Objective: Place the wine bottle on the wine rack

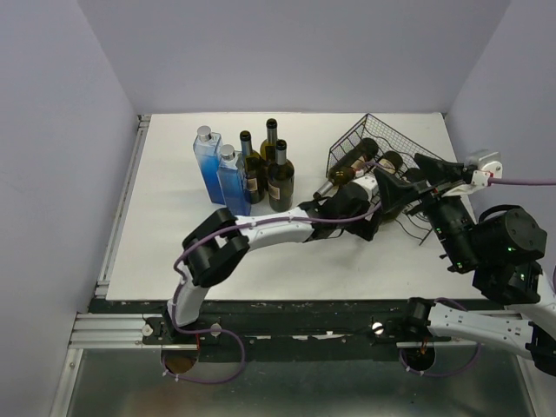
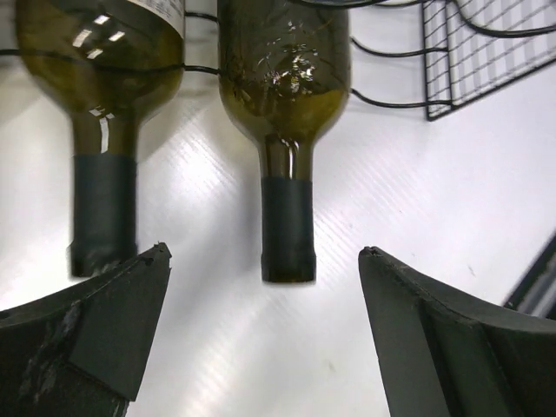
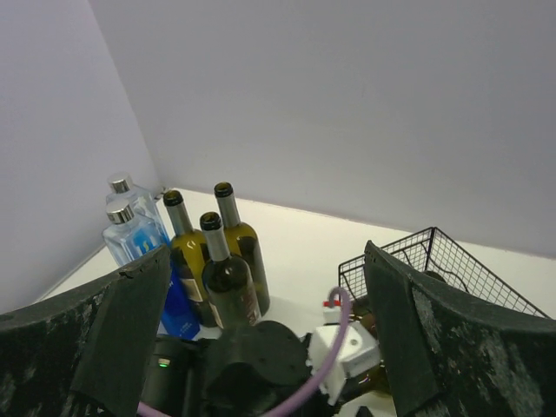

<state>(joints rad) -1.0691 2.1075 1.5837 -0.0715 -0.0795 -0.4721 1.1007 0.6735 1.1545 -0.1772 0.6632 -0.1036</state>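
Blue bottles point(image 1: 217, 174) and green bottles point(image 1: 280, 178) stand near the wine rack point(image 1: 395, 137).

Bright even light; glare on the wine bottle point(image 2: 282, 78), soft shadows.

free: bare table point(image 1: 156, 217) front-left | blocked: upright bottles point(image 1: 254, 174) rear-left, wine rack point(image 1: 382, 139) rear-right

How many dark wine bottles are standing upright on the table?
3, clustered right of the blue bottles: left bottle, rear bottle, right bottle. None seems hidden.
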